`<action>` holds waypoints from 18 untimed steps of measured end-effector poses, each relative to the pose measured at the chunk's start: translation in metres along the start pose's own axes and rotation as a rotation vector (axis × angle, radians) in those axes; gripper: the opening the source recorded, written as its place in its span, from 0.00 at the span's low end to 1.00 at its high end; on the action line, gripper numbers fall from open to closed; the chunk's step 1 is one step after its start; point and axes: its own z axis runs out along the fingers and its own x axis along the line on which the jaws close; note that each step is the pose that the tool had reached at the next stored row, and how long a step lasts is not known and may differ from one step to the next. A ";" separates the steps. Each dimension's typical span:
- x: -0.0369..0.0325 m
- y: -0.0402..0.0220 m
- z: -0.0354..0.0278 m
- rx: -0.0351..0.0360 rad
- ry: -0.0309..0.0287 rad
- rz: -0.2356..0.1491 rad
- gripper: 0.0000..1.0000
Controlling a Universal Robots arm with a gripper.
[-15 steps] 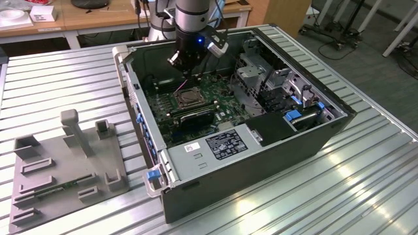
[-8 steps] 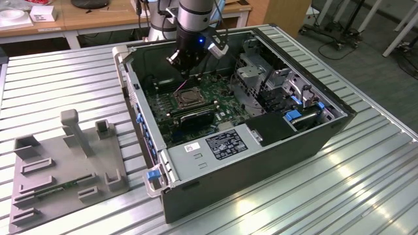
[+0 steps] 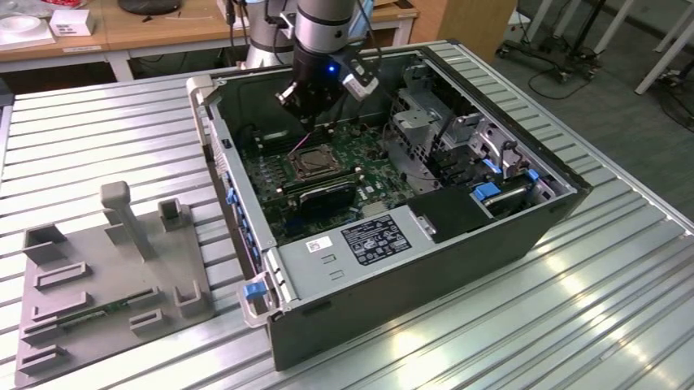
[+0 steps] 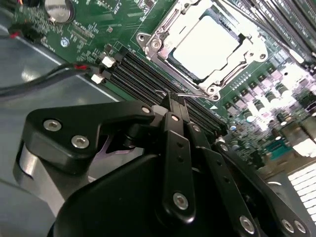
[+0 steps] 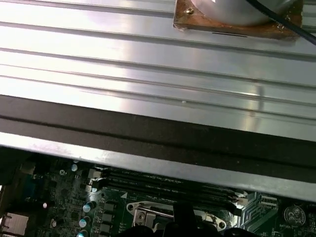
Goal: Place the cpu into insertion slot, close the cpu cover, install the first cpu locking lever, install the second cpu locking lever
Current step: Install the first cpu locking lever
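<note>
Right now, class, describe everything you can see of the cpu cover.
The cpu cover is a thin silver metal frame with a big square window. It lies closed and flat over the insertion slot on the green motherboard, framing the pale cpu. Screws show at its corners. The black end effector sits beside it without touching.

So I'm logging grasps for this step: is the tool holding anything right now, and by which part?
Nothing is held. In the second wrist view the tool is shut with its tips pressed together, just short of the cpu cover, which lies closed over the cpu.
</note>
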 end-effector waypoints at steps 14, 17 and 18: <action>-0.0012 0.0076 0.0050 -0.0007 -0.0051 0.058 0.11; -0.0011 0.0077 0.0050 -0.0007 -0.0052 0.059 0.11; -0.0011 0.0076 0.0050 -0.0008 -0.0053 0.059 0.11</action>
